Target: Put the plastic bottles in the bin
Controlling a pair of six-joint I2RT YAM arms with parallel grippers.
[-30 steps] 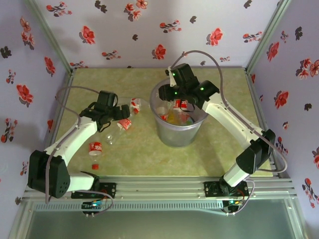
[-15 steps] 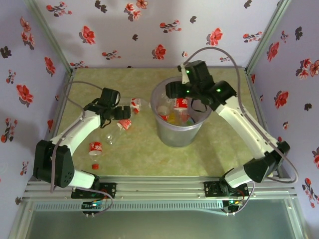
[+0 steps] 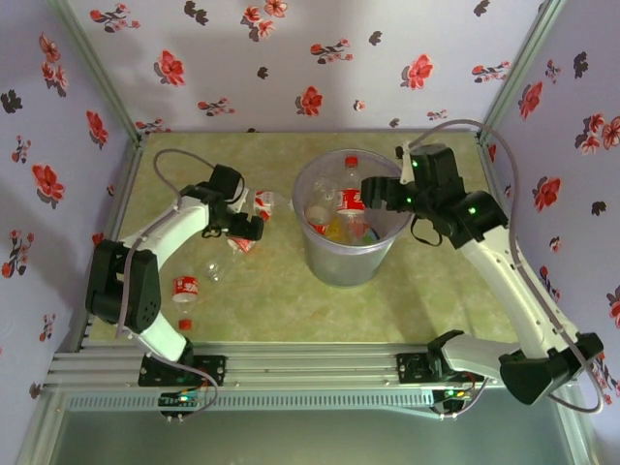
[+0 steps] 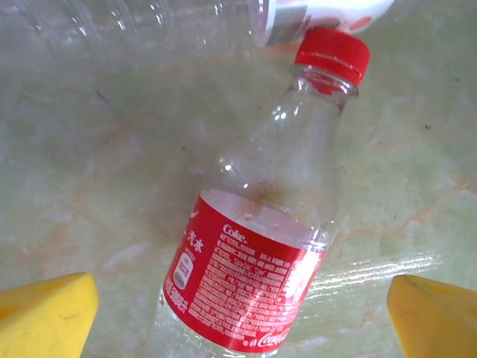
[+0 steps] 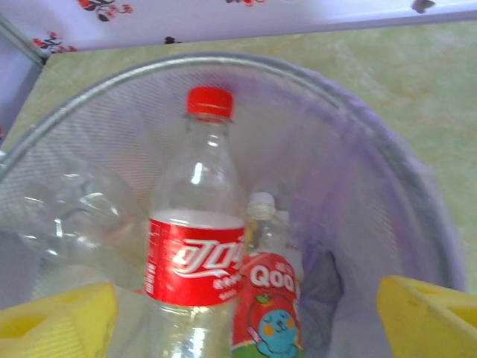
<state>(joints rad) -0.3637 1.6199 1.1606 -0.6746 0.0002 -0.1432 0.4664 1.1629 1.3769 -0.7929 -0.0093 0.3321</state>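
Under the left gripper (image 4: 240,317) we see a clear, glossy plastic bottle (image 4: 291,175) with a shiny red label (image 4: 238,291) and ribbed red cap (image 4: 332,57), on a smooth, faintly glossy marbled counter (image 4: 82,164). The gripper's pads (image 4: 45,313) look like matt yellow foam. Ahead of the right gripper (image 5: 246,321), the bin (image 5: 373,156) is translucent, finely ribbed plastic.

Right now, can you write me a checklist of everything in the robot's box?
Surface: green marbled table.
Job's things: bin upright, a red-capped bottle standing among others inside; lying bottle, second bottle and third bottle out on the table.
Clutter: none.
Grippers: left gripper open over the lying bottle; right gripper open at the bin's rim.
Cables: left cable and right cable arch off the arms.
Surroundings: flowered walls, metal rail in front.
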